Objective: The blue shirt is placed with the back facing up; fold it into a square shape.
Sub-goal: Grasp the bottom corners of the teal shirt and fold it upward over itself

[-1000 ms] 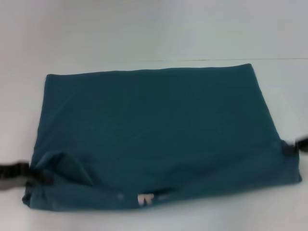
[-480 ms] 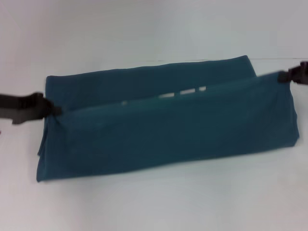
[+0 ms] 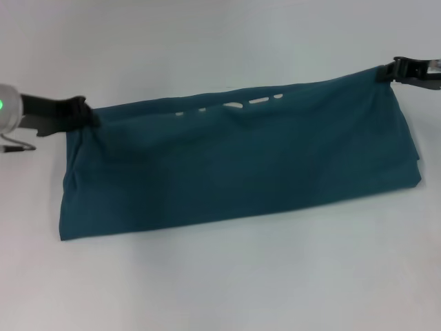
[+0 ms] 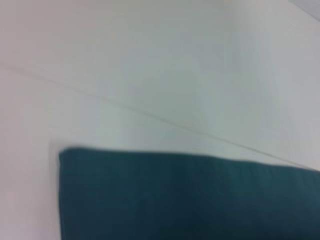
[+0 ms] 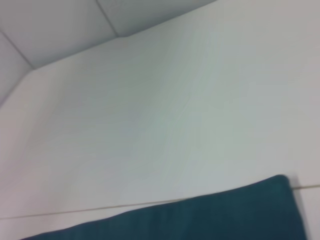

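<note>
As near hem now folded over to far edge, left hand (image 3: 88,117) & right hand (image 3: 387,72) pinching blue shirt (image 3: 241,162) corners

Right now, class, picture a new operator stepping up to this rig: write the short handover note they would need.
Left claw: shut on the blue shirt at its far left corner.
Right claw: shut on the shirt's far right corner.
Shirt: on the white table, doubled front to back into a long band; the claws hold the carried edge at the far side, where bits of white lettering peek out.
Done: the near edge is brought over to the far edge.
Left: set the edge down, release, then fold the band across its length to make a square.
</note>
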You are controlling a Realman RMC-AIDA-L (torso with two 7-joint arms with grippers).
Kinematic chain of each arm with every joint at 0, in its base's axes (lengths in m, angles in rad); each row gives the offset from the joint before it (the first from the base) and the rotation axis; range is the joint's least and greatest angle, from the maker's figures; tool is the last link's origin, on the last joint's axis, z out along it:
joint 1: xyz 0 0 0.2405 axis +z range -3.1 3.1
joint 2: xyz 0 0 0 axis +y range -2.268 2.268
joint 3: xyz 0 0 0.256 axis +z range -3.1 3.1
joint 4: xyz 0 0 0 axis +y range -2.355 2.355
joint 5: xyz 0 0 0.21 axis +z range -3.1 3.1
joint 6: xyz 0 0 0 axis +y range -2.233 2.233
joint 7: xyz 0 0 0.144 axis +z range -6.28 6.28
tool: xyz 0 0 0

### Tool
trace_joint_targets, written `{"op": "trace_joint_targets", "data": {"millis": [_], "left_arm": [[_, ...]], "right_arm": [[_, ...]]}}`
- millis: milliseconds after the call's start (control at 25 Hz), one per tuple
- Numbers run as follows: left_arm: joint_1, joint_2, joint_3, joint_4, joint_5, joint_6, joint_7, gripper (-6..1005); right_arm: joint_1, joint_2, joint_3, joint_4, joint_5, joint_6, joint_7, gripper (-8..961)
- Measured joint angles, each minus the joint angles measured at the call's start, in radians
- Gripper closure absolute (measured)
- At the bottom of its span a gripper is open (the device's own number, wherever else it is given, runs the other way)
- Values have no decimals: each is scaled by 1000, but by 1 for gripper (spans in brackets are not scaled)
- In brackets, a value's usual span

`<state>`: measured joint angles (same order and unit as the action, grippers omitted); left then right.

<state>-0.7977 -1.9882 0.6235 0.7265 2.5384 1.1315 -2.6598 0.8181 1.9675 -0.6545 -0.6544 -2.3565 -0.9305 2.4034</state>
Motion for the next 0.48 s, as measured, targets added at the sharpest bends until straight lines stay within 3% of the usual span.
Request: {"op": "trace_joint_targets", "data": {"millis": [160, 480], "left_arm": [[-18, -7, 67, -31, 0, -124, -30, 937], [-28, -23, 81, -73, -1, -284, -32, 938]], "right_arm": [[29, 13, -56, 62, 1, 148, -2, 841], [60, 41, -104, 131, -3, 359, -3, 832]]}}
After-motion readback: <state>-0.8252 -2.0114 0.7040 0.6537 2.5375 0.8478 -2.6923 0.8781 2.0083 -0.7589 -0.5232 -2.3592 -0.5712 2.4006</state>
